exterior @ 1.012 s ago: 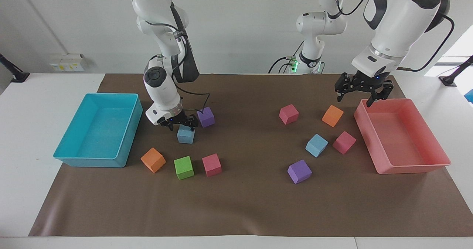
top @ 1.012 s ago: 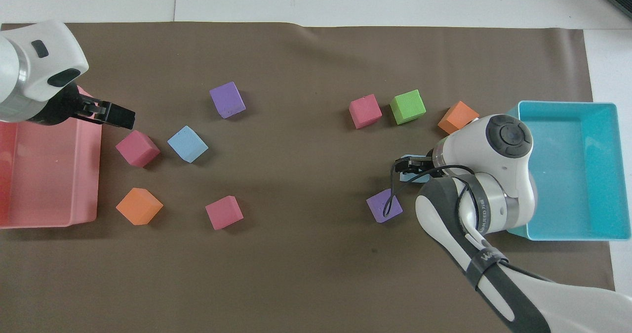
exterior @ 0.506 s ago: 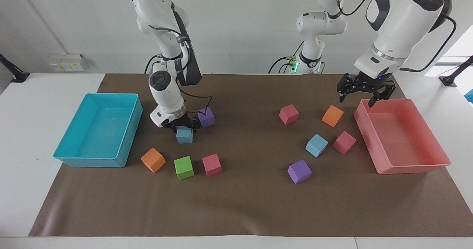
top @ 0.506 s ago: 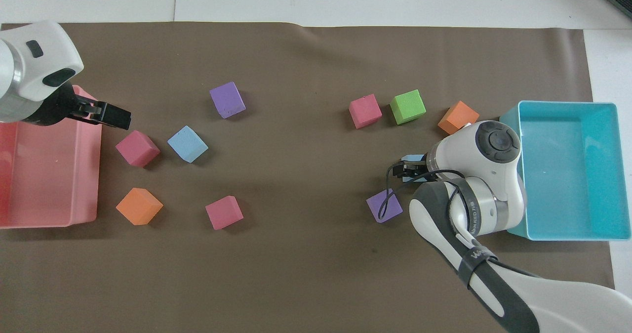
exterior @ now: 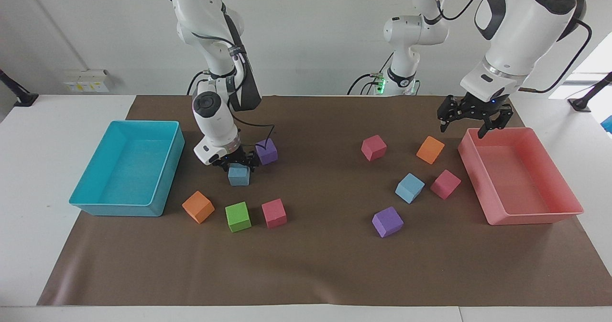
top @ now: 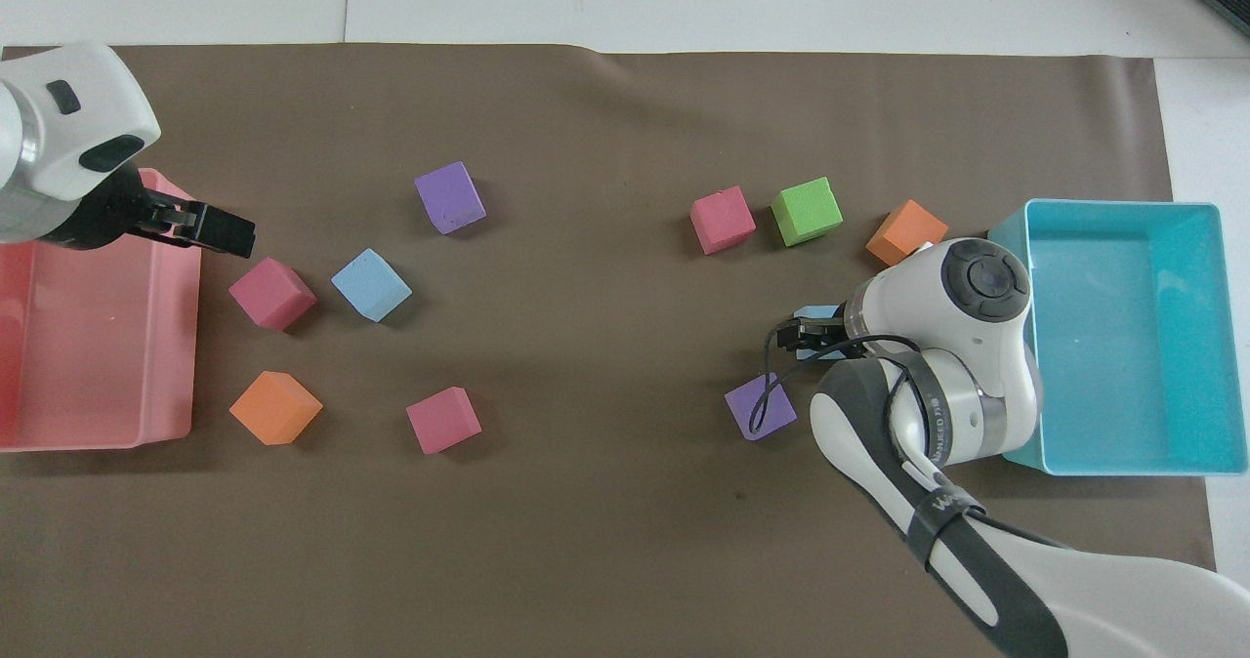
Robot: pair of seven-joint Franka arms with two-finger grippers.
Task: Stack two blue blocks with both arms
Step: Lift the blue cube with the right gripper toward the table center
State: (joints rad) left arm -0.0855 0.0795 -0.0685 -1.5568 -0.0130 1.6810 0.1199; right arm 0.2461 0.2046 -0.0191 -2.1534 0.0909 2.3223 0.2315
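Reaching down with the right claw (exterior: 236,161) spread open around one blue block (exterior: 238,175), fingers straddling its top, no grip closed yet.
Hanging open with the left claw (exterior: 475,120) over the pink tray (exterior: 564,178) rim nearest the middle of the mat; sitting with that first blue block on the brown mat (exterior: 315,264) just beside a purple block (exterior: 266,151), near the turquoise tray (exterior: 169,169); lying with the second blue block (exterior: 409,187) farther out, touching nothing, beside a pink block (exterior: 445,184).
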